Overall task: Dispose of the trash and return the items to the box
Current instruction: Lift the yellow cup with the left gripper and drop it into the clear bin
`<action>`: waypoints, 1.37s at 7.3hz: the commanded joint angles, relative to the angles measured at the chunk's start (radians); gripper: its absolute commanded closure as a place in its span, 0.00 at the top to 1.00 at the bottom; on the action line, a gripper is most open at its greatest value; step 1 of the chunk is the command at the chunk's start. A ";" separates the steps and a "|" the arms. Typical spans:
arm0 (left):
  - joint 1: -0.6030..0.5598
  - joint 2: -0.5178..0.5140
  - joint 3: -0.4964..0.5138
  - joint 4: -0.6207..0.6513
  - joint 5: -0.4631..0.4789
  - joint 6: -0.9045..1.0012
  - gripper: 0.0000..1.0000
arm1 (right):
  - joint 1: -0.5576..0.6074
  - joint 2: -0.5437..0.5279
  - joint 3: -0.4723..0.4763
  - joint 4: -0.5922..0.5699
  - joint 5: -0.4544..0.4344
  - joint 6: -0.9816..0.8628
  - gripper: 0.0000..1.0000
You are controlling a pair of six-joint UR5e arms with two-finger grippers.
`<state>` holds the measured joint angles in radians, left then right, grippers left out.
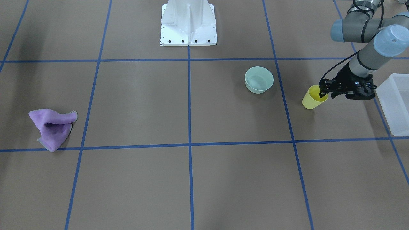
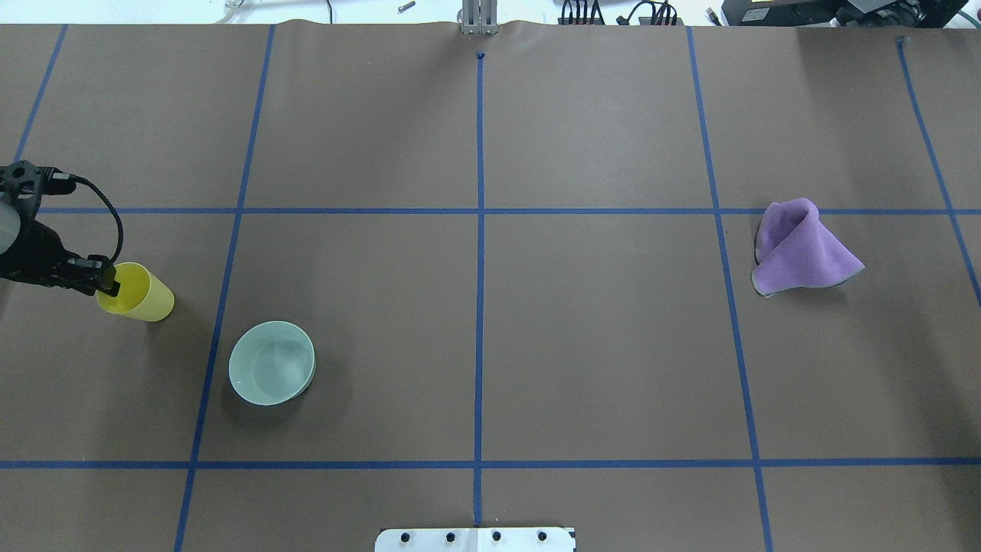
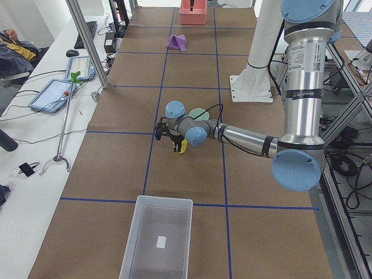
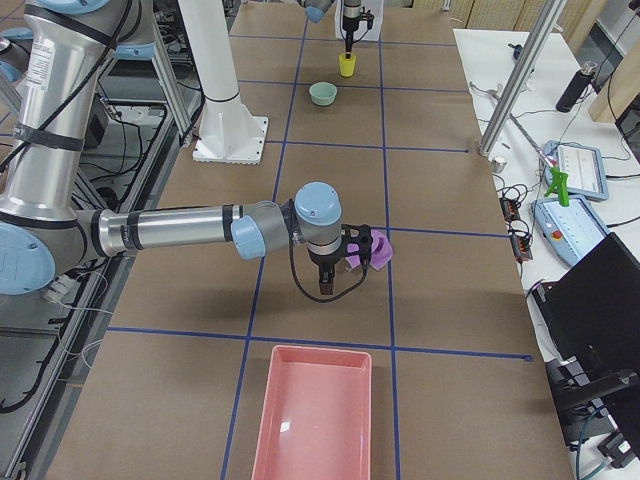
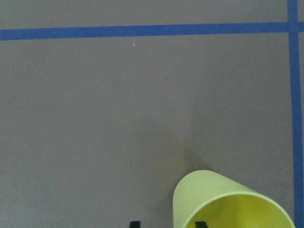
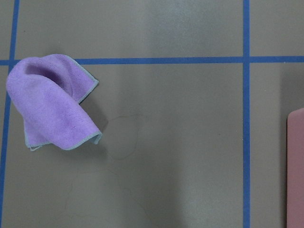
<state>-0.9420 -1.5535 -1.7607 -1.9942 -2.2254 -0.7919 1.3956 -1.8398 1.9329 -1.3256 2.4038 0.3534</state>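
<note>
The yellow cup [image 1: 312, 99] stands on the brown table, right of the mint-green bowl [image 1: 259, 80] in the front-facing view. My left gripper [image 1: 322, 92] is at its rim, closing. In the left wrist view one fingertip [image 5: 201, 224] is inside the cup [image 5: 228, 204] and the other is outside it, with a gap to the wall. The frosted white box [image 1: 394, 102] lies just beyond, empty in the left view [image 3: 157, 238]. The bowl [image 2: 272, 363] is empty and upright. My right gripper [image 4: 328, 285] hangs near the purple cloth [image 4: 378, 248]; it is open.
The purple cloth [image 2: 801, 247] lies crumpled on the table's far side from the cup, and shows in the right wrist view [image 6: 52, 107]. A pink tray [image 4: 312, 415] sits at that table end. The white robot pedestal [image 1: 188, 24] stands mid-table at the robot's edge.
</note>
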 commanded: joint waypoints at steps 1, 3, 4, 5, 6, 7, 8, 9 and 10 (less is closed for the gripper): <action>-0.015 -0.003 -0.043 0.009 -0.107 -0.003 0.00 | -0.001 0.001 -0.008 0.000 0.000 -0.001 1.00; -0.185 0.009 -0.042 0.011 -0.227 0.035 0.00 | -0.003 0.001 -0.008 0.000 0.002 -0.001 1.00; -0.277 0.030 -0.028 0.015 -0.261 0.136 0.00 | -0.003 0.001 -0.008 0.000 0.002 -0.001 1.00; -0.366 0.049 0.025 0.018 -0.260 0.280 0.00 | -0.006 0.002 -0.008 0.000 0.002 0.001 1.00; -0.471 0.049 0.088 0.028 -0.261 0.438 0.00 | -0.013 0.005 -0.008 0.000 0.003 0.001 1.00; -0.568 0.047 0.101 0.114 -0.260 0.600 0.00 | -0.027 0.008 -0.008 0.002 0.003 0.002 1.00; -0.672 0.003 0.106 0.281 -0.235 0.792 0.00 | -0.036 0.010 -0.008 0.002 0.000 0.002 1.00; -0.755 -0.070 0.124 0.407 -0.127 0.976 0.00 | -0.041 0.010 -0.008 0.002 0.000 0.002 1.00; -0.780 -0.100 0.204 0.444 -0.100 1.066 0.00 | -0.070 0.013 -0.008 0.002 -0.003 0.002 1.00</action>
<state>-1.6570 -1.6011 -1.6250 -1.6443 -2.3852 0.1116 1.3510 -1.8297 1.9252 -1.3239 2.4034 0.3558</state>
